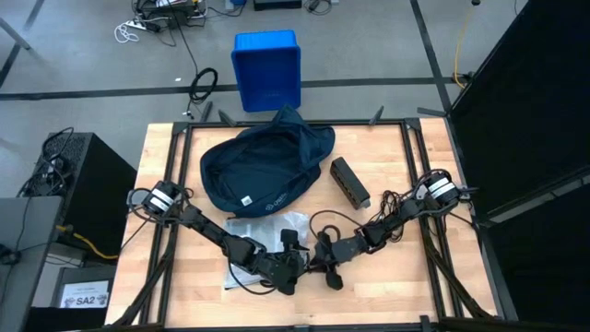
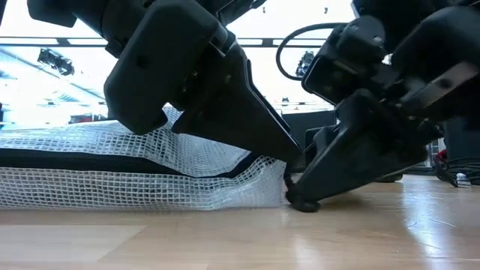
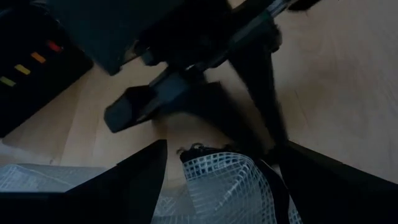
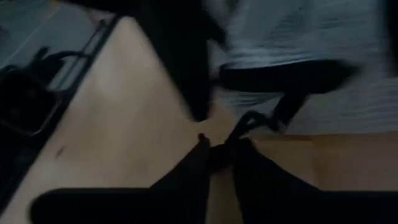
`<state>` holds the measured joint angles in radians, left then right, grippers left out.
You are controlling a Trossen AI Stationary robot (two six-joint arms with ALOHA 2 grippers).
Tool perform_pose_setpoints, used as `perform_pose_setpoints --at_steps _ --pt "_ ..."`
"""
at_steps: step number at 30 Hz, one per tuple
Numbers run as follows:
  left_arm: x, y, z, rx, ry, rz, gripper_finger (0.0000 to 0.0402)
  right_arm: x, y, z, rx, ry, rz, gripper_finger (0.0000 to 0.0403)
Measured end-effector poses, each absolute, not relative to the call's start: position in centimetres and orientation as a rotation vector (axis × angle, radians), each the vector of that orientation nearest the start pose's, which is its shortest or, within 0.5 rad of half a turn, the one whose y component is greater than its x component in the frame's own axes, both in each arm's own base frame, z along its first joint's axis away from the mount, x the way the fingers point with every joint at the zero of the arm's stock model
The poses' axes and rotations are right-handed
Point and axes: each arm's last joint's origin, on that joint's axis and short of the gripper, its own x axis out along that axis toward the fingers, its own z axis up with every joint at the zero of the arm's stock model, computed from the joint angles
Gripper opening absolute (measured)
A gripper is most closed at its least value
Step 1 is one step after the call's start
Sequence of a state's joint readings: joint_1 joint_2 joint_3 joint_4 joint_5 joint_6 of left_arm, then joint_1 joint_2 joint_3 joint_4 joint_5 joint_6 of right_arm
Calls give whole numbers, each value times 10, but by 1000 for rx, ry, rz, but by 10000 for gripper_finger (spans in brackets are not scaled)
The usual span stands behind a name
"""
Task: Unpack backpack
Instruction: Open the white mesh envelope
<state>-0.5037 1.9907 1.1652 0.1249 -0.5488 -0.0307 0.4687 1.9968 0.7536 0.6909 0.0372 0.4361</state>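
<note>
The dark navy backpack (image 1: 263, 171) lies slumped on the table's far middle, untouched. In front of it lies a clear mesh pouch (image 1: 263, 235) with a black zipper (image 2: 112, 166), flat on the wood. Both grippers meet at the pouch's near right corner. My left gripper (image 3: 221, 186) stands over that corner (image 2: 262, 176), its fingers on either side of it. My right gripper (image 4: 217, 152) sits low at the table beside it, shut on the pouch's black zipper pull (image 2: 300, 201). My left gripper has the mesh pouch's right end (image 3: 217, 177) between its two fingers, coming slanting down from the table's near left. The pouch fills the gap between them and rests on the table. My right gripper pinches the black zipper pull cord (image 4: 239, 134) between its fingertips, slanting down from the table's right. The cord runs from the fingers back to the pouch's corner, just above the wood.
A black oblong box (image 1: 350, 182) lies to the right of the backpack. A bright blue plastic bin (image 1: 266, 69) stands on the floor beyond the table's far edge. Bare wood (image 1: 406, 277) stretches along the near right of the table.
</note>
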Motion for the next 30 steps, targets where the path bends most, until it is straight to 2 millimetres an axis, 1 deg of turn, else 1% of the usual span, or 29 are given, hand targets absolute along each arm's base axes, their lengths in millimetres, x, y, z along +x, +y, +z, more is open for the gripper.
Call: perform_pose_setpoints --at_steps 1,3,8,13,18,23,30 --pt "365 -184 146 322 604 52 280 310 156 81 281 622 315 15" --pt "365 -184 146 324 605 52 280 310 156 81 280 617 343 6" --pt "365 -184 146 326 602 56 280 309 158 83 278 624 397 3" --pt "365 -182 146 345 591 112 280 309 160 84 289 627 424 1" --pt "363 -184 147 437 583 152 280 309 160 85 292 625 423 1" --pt "361 -194 152 561 565 153 280 309 160 86 303 611 425 1" --pt "359 -215 165 645 524 80 280 310 160 89 333 588 457 0"
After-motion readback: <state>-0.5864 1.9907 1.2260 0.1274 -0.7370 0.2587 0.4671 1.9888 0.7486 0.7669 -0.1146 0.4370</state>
